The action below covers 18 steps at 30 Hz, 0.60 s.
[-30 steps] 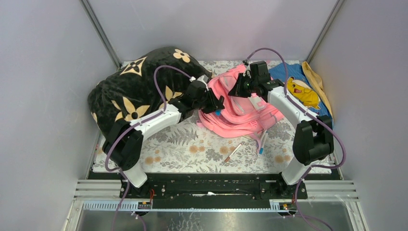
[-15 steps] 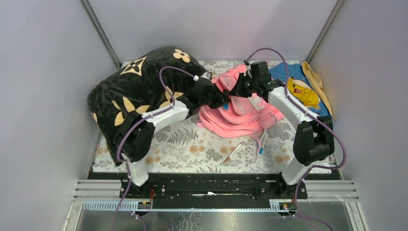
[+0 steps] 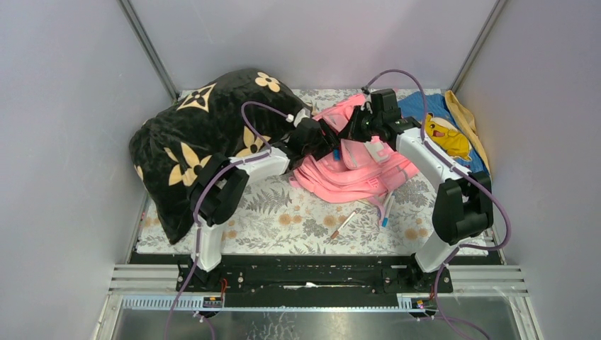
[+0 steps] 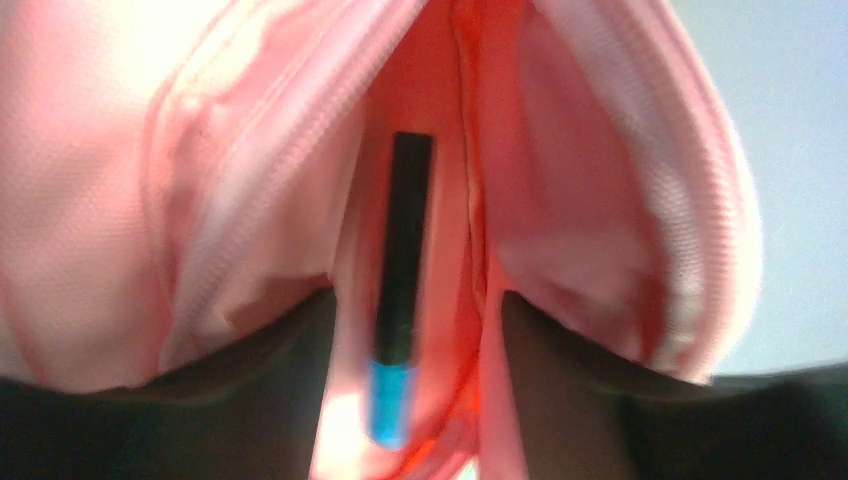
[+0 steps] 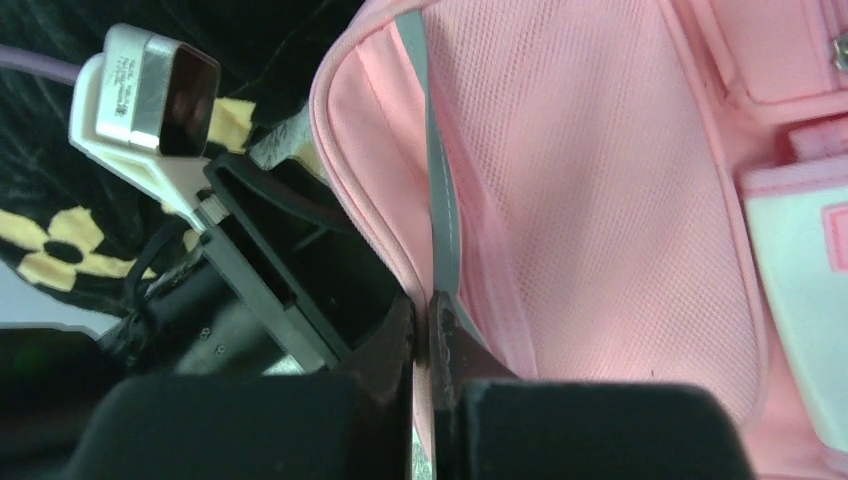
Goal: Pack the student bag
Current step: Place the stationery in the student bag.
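Pen (image 4: pixel 405 250) inside student bag (image 4: pixel 610 170) (pink, unzipped).

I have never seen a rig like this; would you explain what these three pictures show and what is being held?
Two robot arms stand at a table's near edge. One picture looks down from above; the other two come from cameras on each wrist. On the flowered table lie a pink student bag, a black pillow, a blue cloth and loose pens. The right gripper pinches the bag's grey-trimmed edge, holding it open. The left gripper, jaws apart, points into the opening, where a black pen with a blue end lies loose between them.
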Each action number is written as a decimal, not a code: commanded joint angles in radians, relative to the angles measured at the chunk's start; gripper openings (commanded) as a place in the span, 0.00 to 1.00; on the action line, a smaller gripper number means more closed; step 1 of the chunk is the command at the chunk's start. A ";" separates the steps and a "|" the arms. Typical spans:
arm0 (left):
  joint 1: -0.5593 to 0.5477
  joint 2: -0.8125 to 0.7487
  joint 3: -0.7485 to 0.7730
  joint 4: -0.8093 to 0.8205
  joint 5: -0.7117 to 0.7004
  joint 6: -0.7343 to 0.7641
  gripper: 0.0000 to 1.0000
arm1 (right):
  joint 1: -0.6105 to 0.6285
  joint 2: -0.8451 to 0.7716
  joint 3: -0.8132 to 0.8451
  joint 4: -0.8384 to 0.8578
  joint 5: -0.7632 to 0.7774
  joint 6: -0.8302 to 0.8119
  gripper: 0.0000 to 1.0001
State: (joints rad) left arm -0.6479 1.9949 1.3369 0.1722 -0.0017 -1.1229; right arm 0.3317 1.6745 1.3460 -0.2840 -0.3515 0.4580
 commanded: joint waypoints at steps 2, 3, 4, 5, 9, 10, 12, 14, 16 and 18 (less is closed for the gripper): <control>-0.006 0.052 0.081 0.007 0.011 0.034 0.91 | 0.006 -0.064 0.019 0.016 -0.071 0.048 0.00; -0.006 0.063 0.108 -0.036 0.027 0.052 0.92 | 0.007 -0.064 0.020 0.013 -0.070 0.046 0.00; -0.005 0.070 0.129 -0.078 0.028 0.067 0.92 | 0.007 -0.064 0.021 0.013 -0.069 0.046 0.00; -0.005 0.070 0.142 -0.111 0.021 0.079 0.91 | 0.007 -0.064 0.022 0.011 -0.067 0.046 0.00; -0.007 0.005 0.091 -0.156 -0.032 0.104 0.77 | 0.007 -0.071 0.015 0.005 -0.056 0.041 0.00; -0.007 -0.015 0.077 -0.168 -0.051 0.111 0.72 | 0.007 -0.072 0.014 0.005 -0.052 0.040 0.00; -0.007 -0.050 0.053 -0.202 -0.075 0.119 0.63 | 0.006 -0.073 0.010 0.004 -0.045 0.038 0.00; -0.007 -0.085 0.029 -0.219 -0.087 0.135 0.54 | 0.006 -0.072 0.009 0.005 -0.040 0.038 0.00; -0.007 -0.114 0.008 -0.234 -0.100 0.140 0.42 | 0.007 -0.071 0.011 0.007 -0.040 0.039 0.00; -0.007 -0.137 -0.012 -0.236 -0.108 0.144 0.31 | 0.007 -0.068 0.016 0.009 -0.041 0.042 0.00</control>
State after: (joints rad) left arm -0.6548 1.9141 1.3609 -0.0208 -0.0456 -1.0153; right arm 0.3271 1.6566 1.3437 -0.2829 -0.3351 0.4660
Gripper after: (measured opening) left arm 0.392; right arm 0.034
